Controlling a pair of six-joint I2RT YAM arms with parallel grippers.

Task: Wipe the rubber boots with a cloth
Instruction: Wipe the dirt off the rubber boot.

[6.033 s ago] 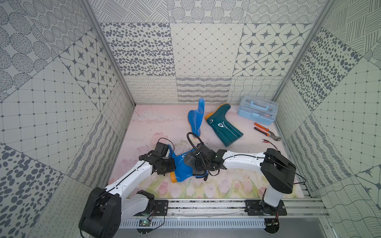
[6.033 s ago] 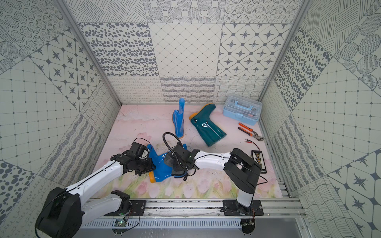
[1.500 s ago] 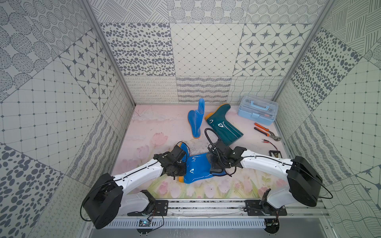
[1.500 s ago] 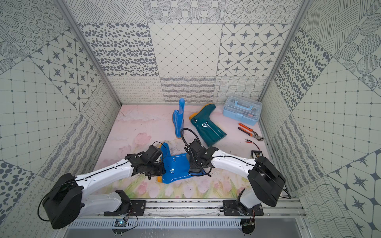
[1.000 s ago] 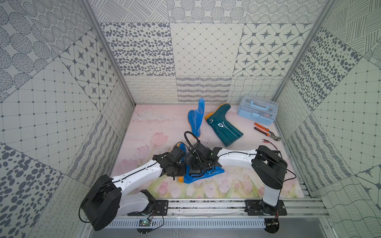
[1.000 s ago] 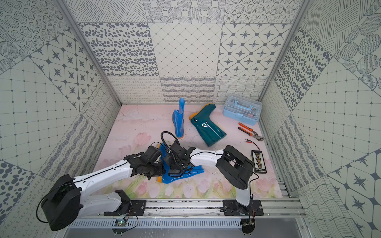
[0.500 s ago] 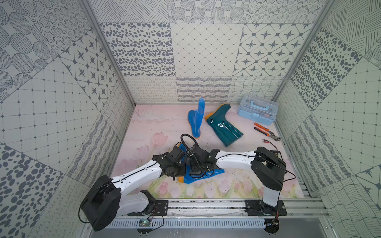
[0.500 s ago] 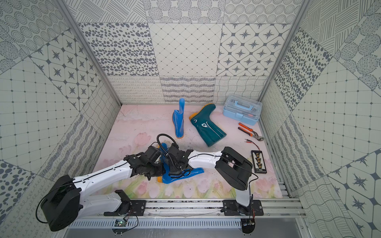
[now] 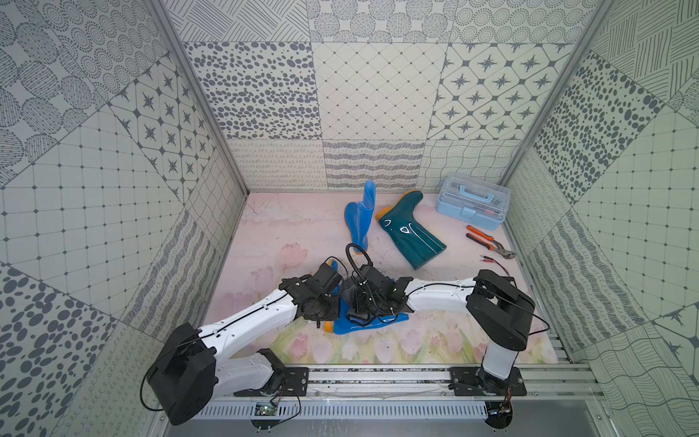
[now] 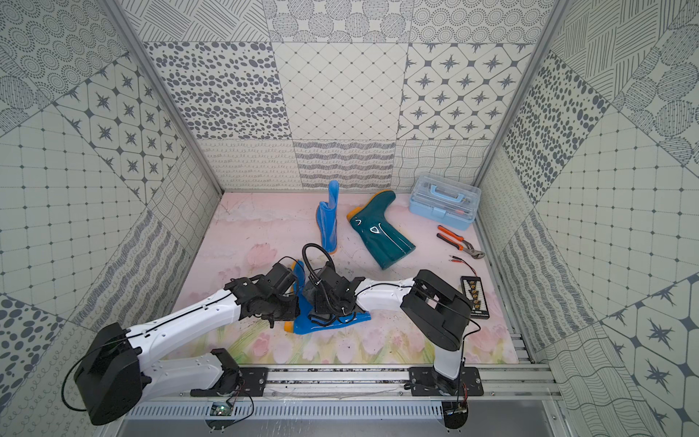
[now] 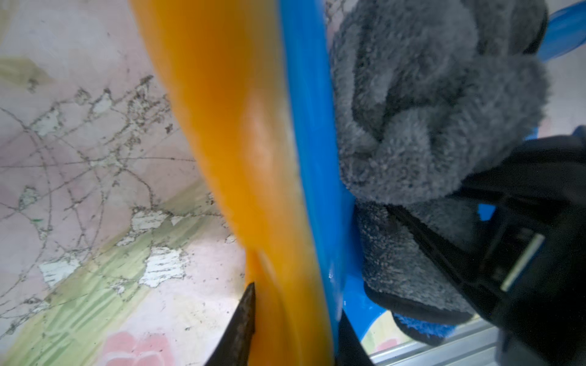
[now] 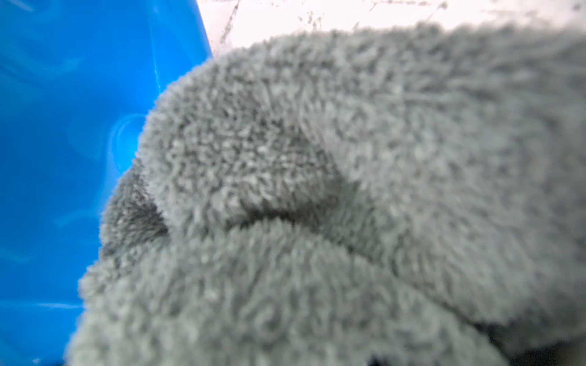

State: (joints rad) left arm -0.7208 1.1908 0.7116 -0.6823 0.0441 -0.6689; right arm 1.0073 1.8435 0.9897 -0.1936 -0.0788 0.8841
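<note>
A bright blue rubber boot [image 9: 372, 321] [image 10: 333, 321] lies on its side near the front of the table. My left gripper [image 11: 295, 317] is shut on its foot, one dark finger [image 11: 241, 326] against the orange sole [image 11: 237, 142]. The grey cloth [image 11: 428, 111] [image 12: 348, 190] is bunched in my shut right gripper [image 9: 353, 299] and presses on the boot's blue side [image 12: 63, 158]. The cloth hides the right fingers in the right wrist view. A second blue boot [image 9: 359, 223] and a dark teal boot [image 9: 410, 236] are at the back.
A light blue toolbox [image 9: 472, 206] stands at the back right, with orange-handled pliers [image 9: 488, 242] in front of it. A small black connector board [image 10: 474, 299] and thin red-tipped leads [image 10: 459, 259] lie by the right wall. The metal rail [image 9: 378, 378] runs along the front.
My right gripper with the cloth has slid a little left along the blue boot, toward the left gripper. The left gripper keeps its hold on the boot's foot.
</note>
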